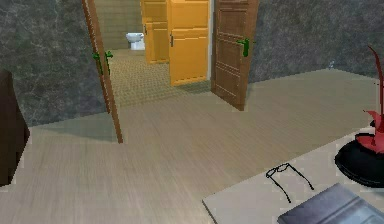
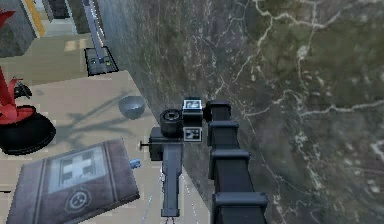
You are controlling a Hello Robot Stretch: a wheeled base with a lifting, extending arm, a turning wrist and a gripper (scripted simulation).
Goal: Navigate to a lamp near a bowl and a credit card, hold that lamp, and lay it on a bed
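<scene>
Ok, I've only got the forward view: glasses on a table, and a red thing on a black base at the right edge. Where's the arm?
Observer: In the arm side view the arm rises along the dark wall, with its gripper at the table's right side.
Operator: What's nearest to it?
Observer: A grey book, just left of the gripper, toward the red lamp.
Operator: Holding anything?
Observer: Cannot tell. A grey book and the tabletop lie by the fingers.
</scene>
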